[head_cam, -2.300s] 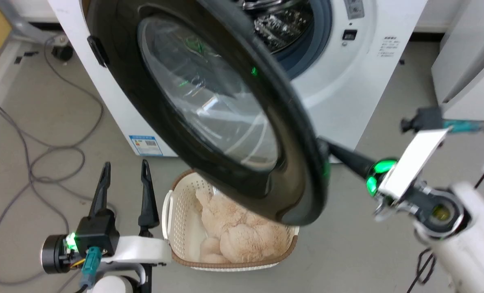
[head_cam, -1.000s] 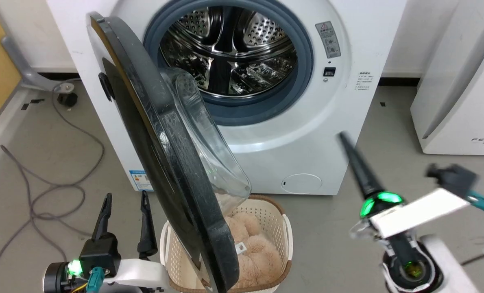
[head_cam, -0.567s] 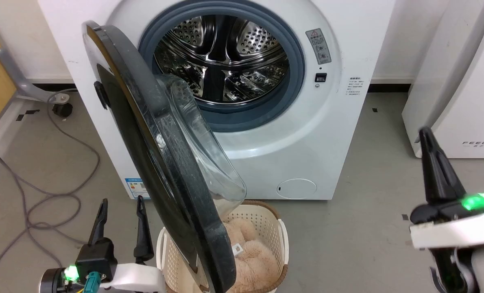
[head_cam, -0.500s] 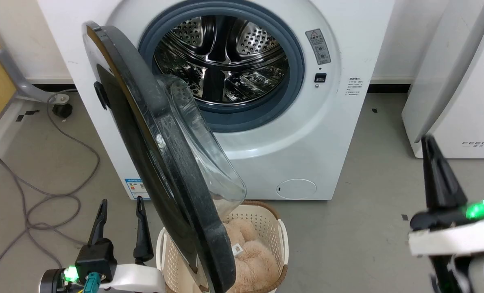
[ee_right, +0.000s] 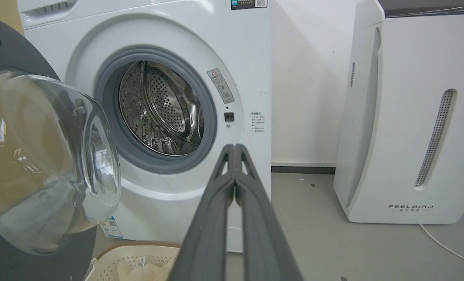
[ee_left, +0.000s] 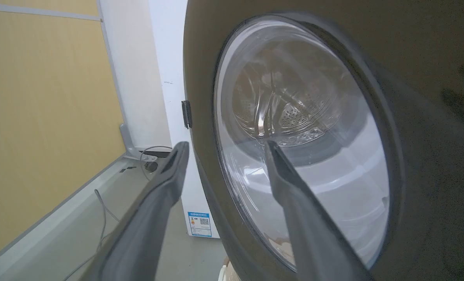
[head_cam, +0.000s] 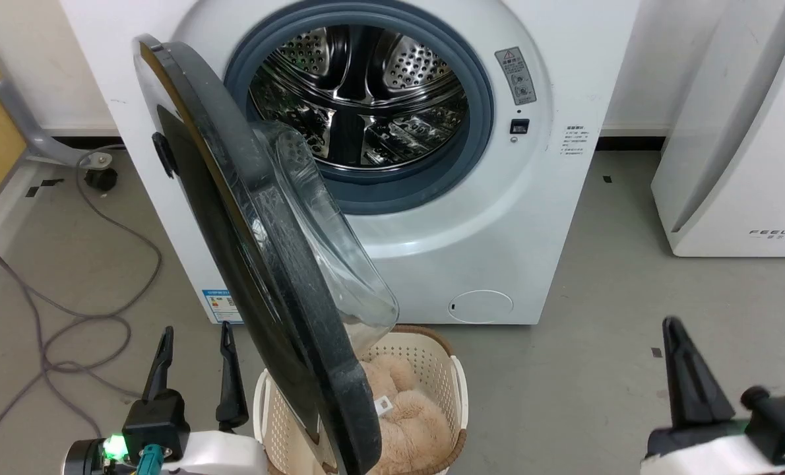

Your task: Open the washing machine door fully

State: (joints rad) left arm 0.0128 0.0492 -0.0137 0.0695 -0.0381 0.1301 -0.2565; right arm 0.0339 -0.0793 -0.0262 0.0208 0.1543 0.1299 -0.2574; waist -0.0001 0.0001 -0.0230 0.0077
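Left pincer (head_cam: 195,328) spread, empty, near washing machine door (head_cam: 260,224); right pincer (ee_right: 232,147) pressed together, empty.

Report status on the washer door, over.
Left gripper open, empty. Right gripper shut, empty. Washing machine door wide open, drum exposed. Laundry basket beneath door's edge.

The head view looks down on the washer (head_cam: 498,218), its door (head_cam: 234,251) running from 10 to 6 o'clock. The left wrist view sits close to the door's outer face, seeing the drum (head_cam: 366,86) through it; the right wrist view faces the washer from farther back, door at 9 o'clock.
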